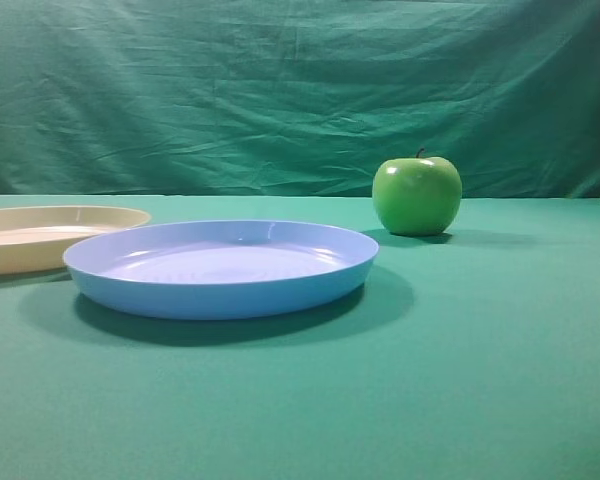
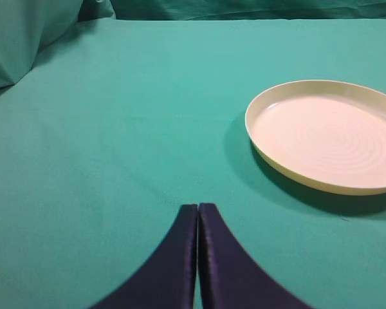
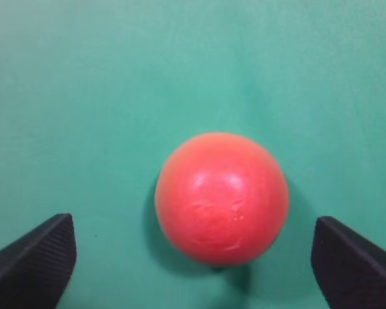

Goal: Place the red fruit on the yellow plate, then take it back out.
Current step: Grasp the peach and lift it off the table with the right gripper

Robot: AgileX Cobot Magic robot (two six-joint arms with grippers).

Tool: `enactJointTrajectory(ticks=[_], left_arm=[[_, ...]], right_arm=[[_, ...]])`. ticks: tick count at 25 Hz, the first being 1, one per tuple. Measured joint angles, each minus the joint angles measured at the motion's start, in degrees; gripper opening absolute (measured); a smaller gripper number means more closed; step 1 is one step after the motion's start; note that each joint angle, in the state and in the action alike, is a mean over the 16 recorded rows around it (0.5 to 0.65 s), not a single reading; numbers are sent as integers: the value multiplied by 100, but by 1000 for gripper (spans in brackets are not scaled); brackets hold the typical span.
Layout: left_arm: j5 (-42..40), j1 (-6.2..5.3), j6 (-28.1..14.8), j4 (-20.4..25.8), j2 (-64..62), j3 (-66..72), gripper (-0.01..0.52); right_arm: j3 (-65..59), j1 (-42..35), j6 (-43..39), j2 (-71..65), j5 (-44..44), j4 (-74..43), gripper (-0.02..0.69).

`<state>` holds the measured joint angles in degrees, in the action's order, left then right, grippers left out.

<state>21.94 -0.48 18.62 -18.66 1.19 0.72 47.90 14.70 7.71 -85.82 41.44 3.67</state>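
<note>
The red fruit [image 3: 222,198] shows only in the right wrist view, resting on the green cloth. My right gripper [image 3: 193,248] is open above it, its dark fingers [image 3: 35,254] wide apart on either side, touching nothing. The yellow plate [image 2: 325,135] lies empty to the right ahead of my left gripper [image 2: 198,207], whose two dark fingers are pressed together with nothing between them. In the exterior high view the yellow plate [image 1: 40,235] sits at the far left edge; neither gripper nor the red fruit appears there.
A light blue round plate [image 1: 220,268] lies in the middle of the green-covered table, overlapping the yellow plate's near side in view. A shiny green apple [image 1: 416,194] stands behind it to the right. Green cloth hangs as a backdrop.
</note>
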Motion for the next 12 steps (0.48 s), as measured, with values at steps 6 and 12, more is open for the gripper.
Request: enactJointTrajectory(ticks=[6, 12], left_arm=[[0, 0, 0, 0, 0, 0, 0], [0, 0, 0, 0, 0, 0, 0]], right_arm=[[5, -33, -17, -539, -372, -75, 642], [76, -35, -21, -909, -541, -144, 507]])
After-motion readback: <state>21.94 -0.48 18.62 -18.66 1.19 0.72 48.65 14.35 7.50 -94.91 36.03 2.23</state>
